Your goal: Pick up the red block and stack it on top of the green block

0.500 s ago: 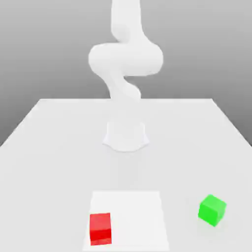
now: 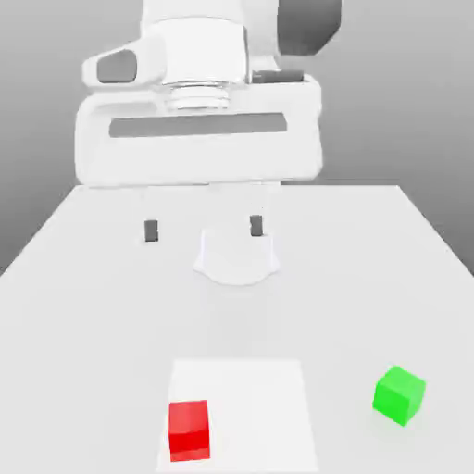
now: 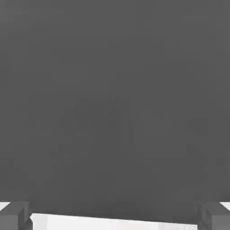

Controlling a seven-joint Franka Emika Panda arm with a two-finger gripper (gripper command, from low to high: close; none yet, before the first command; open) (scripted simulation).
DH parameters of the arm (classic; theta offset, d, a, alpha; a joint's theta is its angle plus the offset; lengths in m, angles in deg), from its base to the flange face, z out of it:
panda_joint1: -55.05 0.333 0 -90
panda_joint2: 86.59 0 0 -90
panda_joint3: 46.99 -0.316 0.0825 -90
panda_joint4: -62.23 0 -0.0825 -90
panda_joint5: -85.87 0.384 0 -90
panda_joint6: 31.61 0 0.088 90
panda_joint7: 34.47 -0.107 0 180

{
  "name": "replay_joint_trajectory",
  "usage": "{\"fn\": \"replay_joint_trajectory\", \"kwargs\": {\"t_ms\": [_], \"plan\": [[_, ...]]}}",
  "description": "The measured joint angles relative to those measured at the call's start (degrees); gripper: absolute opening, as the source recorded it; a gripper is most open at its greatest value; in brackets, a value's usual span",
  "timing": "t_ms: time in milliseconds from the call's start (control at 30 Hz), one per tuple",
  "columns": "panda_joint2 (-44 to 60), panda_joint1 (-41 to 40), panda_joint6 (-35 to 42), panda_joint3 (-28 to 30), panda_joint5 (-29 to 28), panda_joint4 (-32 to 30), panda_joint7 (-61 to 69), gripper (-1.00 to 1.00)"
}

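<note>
Red block [image 2: 189,430] plain, green block [image 2: 399,394] unlabelled, claw [image 2: 204,227] spread wide

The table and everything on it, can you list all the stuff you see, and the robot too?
table: one, white, fills the lower part of the exterior view
square patch: one, brighter white, flat on the table near its front edge
red block: one, red, on the patch's corner toward the exterior view's left
green block: one, green, on the table toward the exterior view's right, apart from the patch
gripper: one, white with dark fingertips, open, empty, hanging above the table behind the blocks
</note>
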State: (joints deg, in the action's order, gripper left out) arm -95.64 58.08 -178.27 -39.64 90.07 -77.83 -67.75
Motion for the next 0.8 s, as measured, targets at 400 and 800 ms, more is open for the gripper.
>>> {"fn": "replay_joint_trajectory", "kwargs": {"t_ms": [400,800], "plan": [[24.68,-2.51,-12.56,-0.26,1.17,-3.55,5.95,0.0],[26.56,-3.54,-14.05,-1.3,1.16,-3.33,5.99,-1.0]]}}
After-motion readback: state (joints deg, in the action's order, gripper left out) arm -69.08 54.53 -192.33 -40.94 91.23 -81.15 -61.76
